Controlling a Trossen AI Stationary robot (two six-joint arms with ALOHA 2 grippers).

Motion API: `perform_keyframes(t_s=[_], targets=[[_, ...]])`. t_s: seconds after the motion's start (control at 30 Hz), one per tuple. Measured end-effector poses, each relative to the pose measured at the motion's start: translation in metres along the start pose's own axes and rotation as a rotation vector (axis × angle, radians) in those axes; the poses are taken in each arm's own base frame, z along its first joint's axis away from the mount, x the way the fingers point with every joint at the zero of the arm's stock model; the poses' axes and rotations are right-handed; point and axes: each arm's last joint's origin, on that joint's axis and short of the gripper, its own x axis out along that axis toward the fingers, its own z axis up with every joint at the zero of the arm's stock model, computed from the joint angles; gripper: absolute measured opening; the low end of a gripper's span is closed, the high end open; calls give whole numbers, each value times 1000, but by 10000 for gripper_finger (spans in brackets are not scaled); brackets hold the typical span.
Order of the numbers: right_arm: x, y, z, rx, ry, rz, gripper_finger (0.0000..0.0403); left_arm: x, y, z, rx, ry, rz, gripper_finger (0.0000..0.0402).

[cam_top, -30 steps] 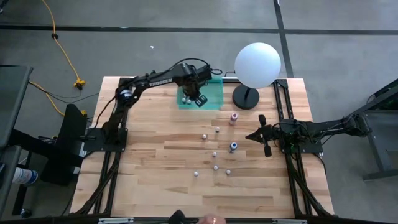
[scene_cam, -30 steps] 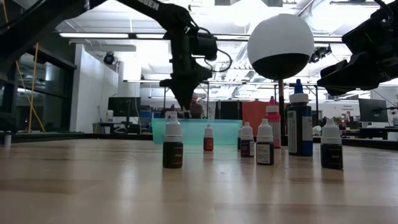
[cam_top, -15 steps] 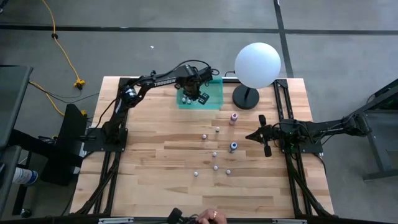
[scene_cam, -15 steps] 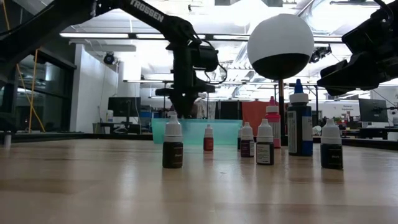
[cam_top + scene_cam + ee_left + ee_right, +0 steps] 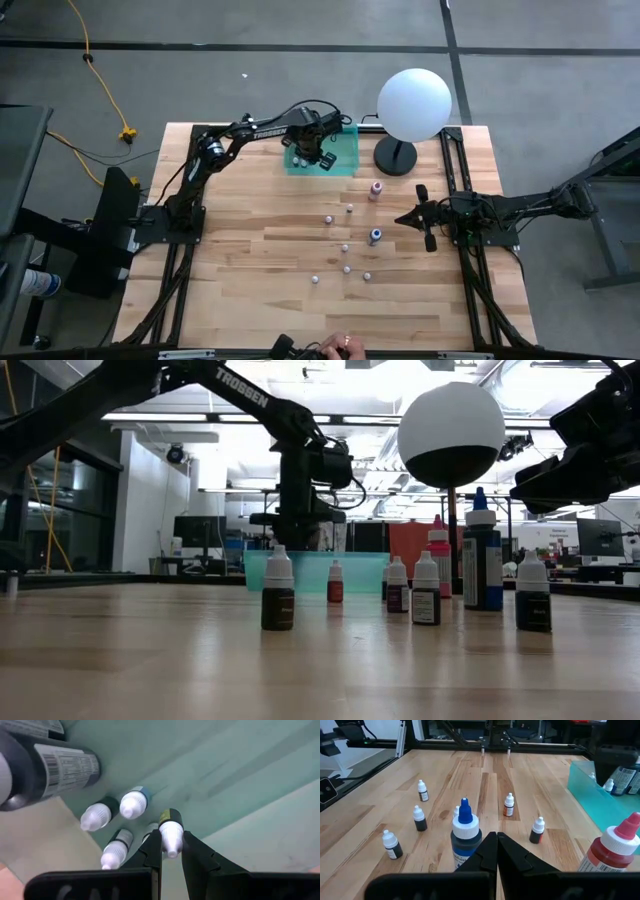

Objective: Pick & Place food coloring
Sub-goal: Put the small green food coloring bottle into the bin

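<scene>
- Left tool [image 5: 171, 851] is above the teal tray [image 5: 345, 150], and its two fingers [image 5: 150, 851] are closed on a small bottle [image 5: 170, 831] with a white cap and a dark, yellow-green body.
- The held bottle stands between the fingers with its pointed cap toward the wrist camera, over the tray floor.
- Beside it, inside the tray, four more small white-capped bottles [image 5: 134, 804] stand close together, and a larger dark bottle [image 5: 55, 767] with a printed label is also in the tray, near this group.
- In the high view the left tool [image 5: 318, 152] is over the half of the tray that is farther from the white globe lamp [image 5: 414, 104].
- The lamp stands on the counter [image 5: 250, 280] just beside the tray.
- More food coloring bottles stand upright on the counter, well apart from the tray: a pink bottle [image 5: 376, 189] near the lamp base, a blue bottle [image 5: 375, 237] farther from the tray, and several tiny whitish ones [image 5: 346, 269] scattered between and beyond them.
- Right tool [image 5: 496, 851] has its fingers pressed together and it holds nothing.
- The right tool [image 5: 403, 218] is above the counter, near the blue bottle and far from the tray.
</scene>
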Motion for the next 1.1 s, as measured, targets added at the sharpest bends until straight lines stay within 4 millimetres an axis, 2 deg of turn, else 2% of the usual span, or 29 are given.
perform_keyframes(t_s=[1.1], targets=[[0,0,0,0,0,0,0,8,-3,1,26,17,-37,38]])
